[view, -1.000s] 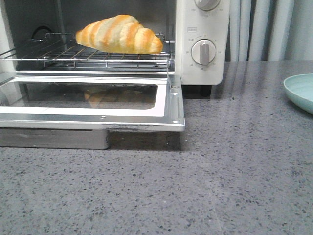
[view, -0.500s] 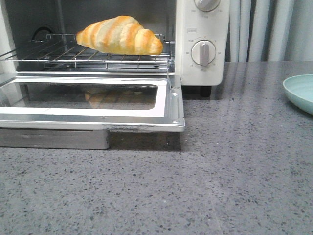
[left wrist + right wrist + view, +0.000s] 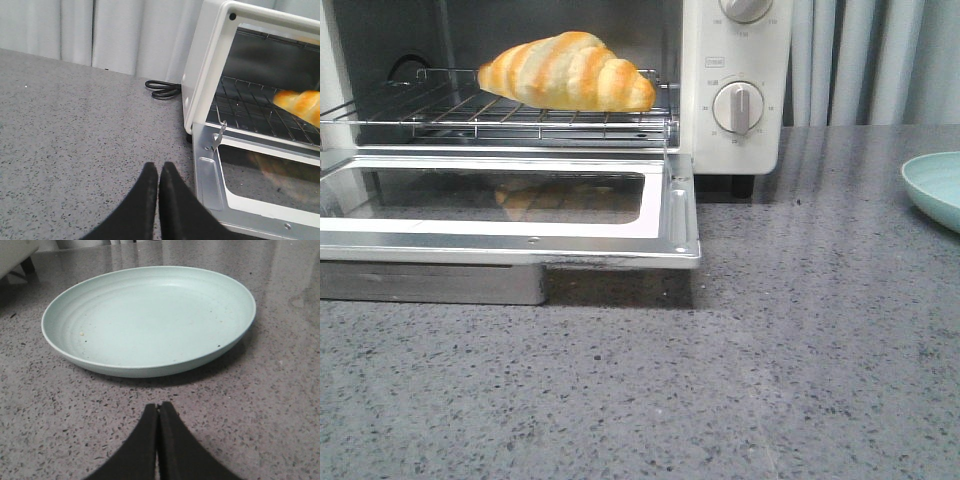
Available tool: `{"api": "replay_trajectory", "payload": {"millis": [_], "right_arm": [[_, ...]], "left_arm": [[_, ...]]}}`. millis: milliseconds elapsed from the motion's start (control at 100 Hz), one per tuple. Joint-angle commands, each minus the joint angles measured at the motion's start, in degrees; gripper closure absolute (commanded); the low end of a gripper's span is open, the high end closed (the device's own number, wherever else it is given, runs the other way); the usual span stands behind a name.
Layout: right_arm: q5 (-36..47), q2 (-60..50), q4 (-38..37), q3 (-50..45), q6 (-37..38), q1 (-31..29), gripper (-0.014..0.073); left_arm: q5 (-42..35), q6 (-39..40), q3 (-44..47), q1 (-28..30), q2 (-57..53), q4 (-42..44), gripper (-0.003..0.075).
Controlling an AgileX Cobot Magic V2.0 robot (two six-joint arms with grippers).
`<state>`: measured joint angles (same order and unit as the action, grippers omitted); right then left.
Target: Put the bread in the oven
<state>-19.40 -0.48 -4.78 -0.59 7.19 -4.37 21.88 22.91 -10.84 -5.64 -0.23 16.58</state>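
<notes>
We are seeing a grey speckled counter [image 3: 800, 340] stretching across the whole foreground; it is catching pale streaks of reflected light toward the back. A pale green plate [image 3: 150, 320] is sitting on the counter well off to the right; in the front view only its left rim [image 3: 932, 185] is showing at the frame's edge. The plate is lying flat and is carrying faint concentric rings inside its rim, plus a few dark specks and a crumb on its surface; it is casting a thin shadow on the stone beneath it. A grey curtain [image 3: 870, 60] is hanging in folds behind the counter; a black cable [image 3: 162, 90] is lying coiled on the counter near the curtain.
</notes>
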Motion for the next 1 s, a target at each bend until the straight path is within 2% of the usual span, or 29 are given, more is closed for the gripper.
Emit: {"api": "replay_trajectory", "payload": {"millis": [0,240,420,990], "right_arm": [[1.6,-1.3,-3.6,-0.6,-0.8,0.4,0.0644],[1.6,-1.3,-3.7,-0.6,-0.9,0.4,0.0644],[1.6,-1.3,-3.7,-0.6,-3.8,0.4,0.0644],[1.6,-1.3,-3.7,-0.6,-3.8,0.4,0.0644]], "left_arm": [[-4.4,0.1,-1.6,0.1,-1.1,0.0,0.0741],[-4.4,0.1,-1.6,0.1,-1.1,0.0,0.0741],[-4.4,0.1,-1.6,0.1,-1.1,0.0,0.0741],[-4.4,0.1,-1.6,0.1,-1.1,0.0,0.0741]]}}
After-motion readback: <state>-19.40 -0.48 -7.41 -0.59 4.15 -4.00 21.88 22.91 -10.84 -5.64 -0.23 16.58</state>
